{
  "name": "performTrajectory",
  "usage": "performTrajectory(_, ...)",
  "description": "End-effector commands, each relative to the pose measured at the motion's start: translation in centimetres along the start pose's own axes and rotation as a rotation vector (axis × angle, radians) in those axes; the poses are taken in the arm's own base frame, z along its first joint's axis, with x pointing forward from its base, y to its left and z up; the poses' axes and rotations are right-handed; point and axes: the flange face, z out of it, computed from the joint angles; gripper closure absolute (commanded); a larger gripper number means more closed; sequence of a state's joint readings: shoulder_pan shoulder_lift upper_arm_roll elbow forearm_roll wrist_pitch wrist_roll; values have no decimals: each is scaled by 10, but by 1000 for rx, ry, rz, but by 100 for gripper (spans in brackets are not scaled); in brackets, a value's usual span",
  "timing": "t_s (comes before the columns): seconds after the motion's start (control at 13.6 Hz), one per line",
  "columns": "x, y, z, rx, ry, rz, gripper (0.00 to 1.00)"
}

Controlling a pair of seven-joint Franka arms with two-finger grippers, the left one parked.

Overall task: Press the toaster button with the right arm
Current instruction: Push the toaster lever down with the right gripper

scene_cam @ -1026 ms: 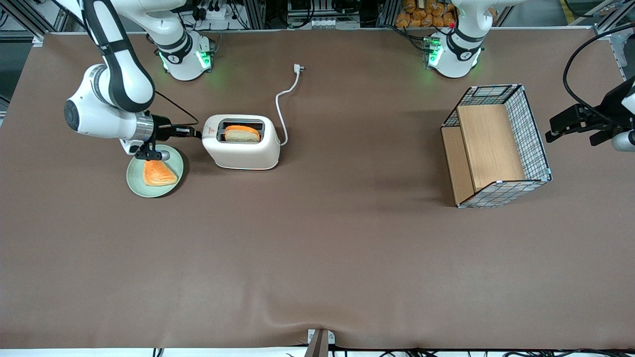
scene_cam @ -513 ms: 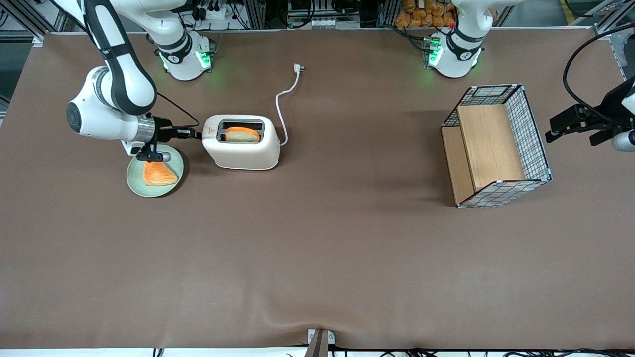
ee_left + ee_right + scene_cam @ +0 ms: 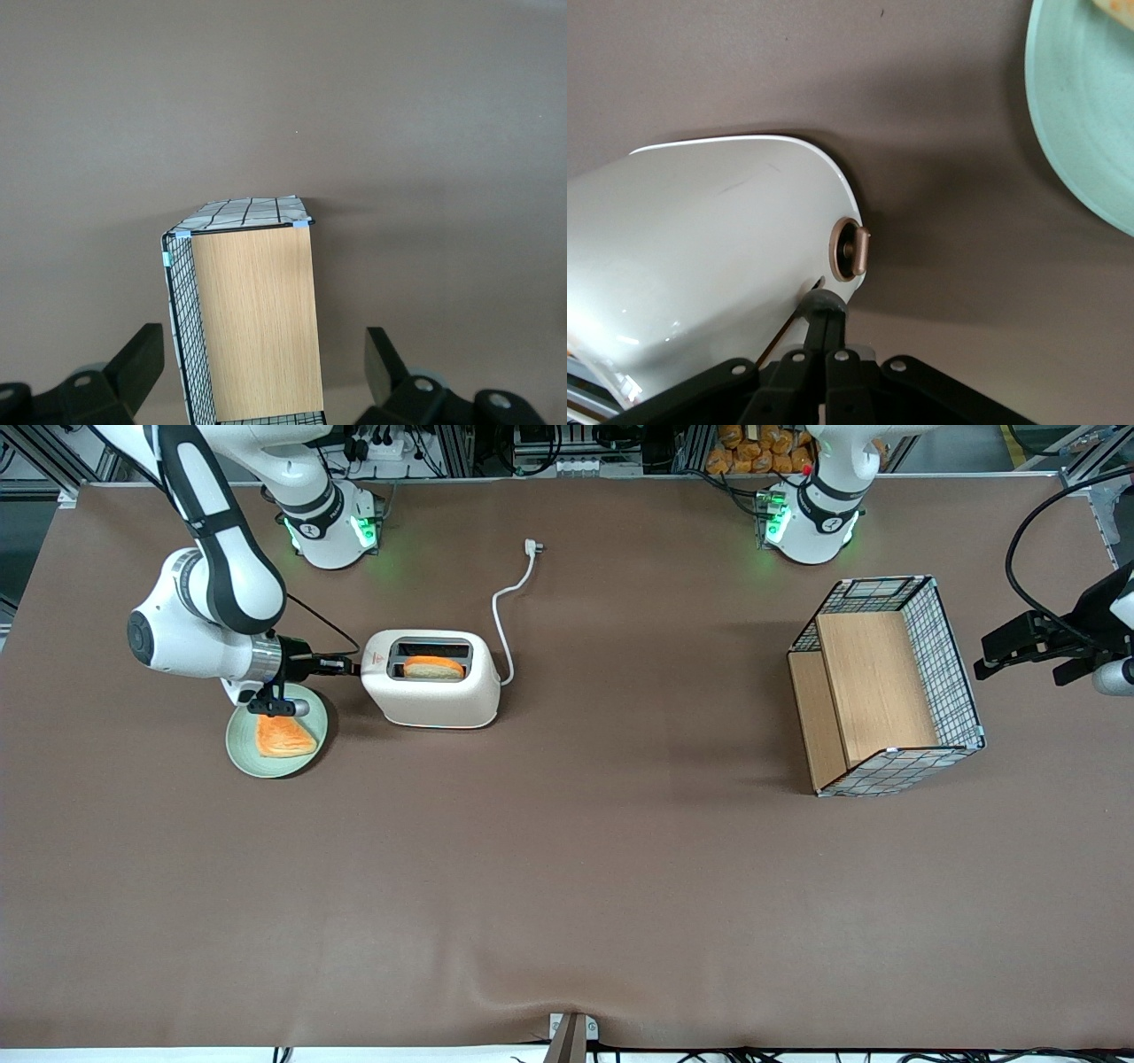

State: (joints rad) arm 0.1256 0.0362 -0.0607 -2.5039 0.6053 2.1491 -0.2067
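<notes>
Front view: the white jointed right arm point(image 3: 208, 615) is bent low, its slim black gripper point(image 3: 347, 664) angled down with the tip touching the narrow end of the cream-white rounded plastic toaster point(image 3: 434, 682) on the brown surface point(image 3: 567, 868). An orange-crusted bread slice point(image 3: 433, 667) sits in the slot. A pale green plate point(image 3: 237, 753) lies under the wrist, and a wire basket with wooden panels point(image 3: 886, 686) sits toward the parked arm's end.

Right wrist view: gripper point(image 3: 822, 312) fingers are together, resting against the toaster point(image 3: 700, 248) just beside a copper-ringed round knob point(image 3: 850, 250). The lever itself is hidden under the tip.

Left wrist view: just the basket point(image 3: 252, 319).
</notes>
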Motion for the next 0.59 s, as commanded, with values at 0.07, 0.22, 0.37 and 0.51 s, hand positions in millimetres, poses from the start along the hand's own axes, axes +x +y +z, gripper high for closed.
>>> performTrajectory(0.07,4,3,16,-6,28,-26,100)
performTrajectory(0.22,4,3,17,-6,27,-26,100)
performTrajectory(0.37,6,6,20,-11,28,-38,100)
performTrajectory(0.51,7,7,23,-9,32,-31,100)
